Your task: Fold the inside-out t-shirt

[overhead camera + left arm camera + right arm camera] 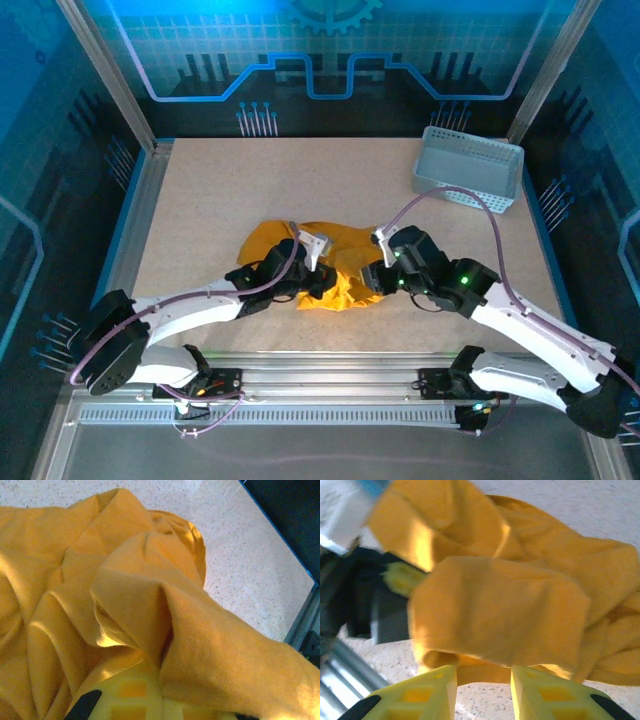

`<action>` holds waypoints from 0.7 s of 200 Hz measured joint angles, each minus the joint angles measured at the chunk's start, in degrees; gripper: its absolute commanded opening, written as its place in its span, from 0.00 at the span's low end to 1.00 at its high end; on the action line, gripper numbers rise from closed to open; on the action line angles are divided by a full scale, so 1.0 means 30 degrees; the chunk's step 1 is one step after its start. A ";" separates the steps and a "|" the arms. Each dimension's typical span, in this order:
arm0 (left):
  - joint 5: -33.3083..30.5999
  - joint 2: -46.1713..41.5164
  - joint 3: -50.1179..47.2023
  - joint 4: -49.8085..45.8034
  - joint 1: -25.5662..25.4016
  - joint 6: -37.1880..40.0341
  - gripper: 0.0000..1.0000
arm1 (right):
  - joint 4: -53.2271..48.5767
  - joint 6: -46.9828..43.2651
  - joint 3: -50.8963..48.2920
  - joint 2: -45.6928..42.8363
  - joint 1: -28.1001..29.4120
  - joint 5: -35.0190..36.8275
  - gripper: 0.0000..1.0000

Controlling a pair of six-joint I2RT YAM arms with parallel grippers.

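Inside-out t-shirt [347,240] bunched, left pincer [325,283] gripping it

T-shirt [345,243] and basket [468,168] on table [240,180]

Tabletop [220,190] is pale speckled board w/ metal rails [330,372] at the edges — blue-lit back wall [330,50] has a grid and circuit-like lines. Grey perforated basket [468,168] stands at far right corner.

Overhead view looks down; both wrist views closely share, seemingly, the t-shirt [345,243].
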 measured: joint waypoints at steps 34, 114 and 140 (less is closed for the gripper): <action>-0.0015 -0.0248 -0.0415 -0.0029 0.0000 0.0000 0.04 | 0.0801 0.0386 -0.0670 0.0321 -0.0860 -0.0393 0.35; 0.0022 -0.0510 -0.0415 0.0015 0.0000 -0.0015 0.04 | 0.2674 0.1093 -0.4044 0.1384 0.1282 0.0117 0.67; 0.0197 -0.0510 -0.0437 0.0138 0.0015 -0.0022 0.04 | 0.3657 0.1042 -0.4605 0.2164 0.1428 0.1494 0.75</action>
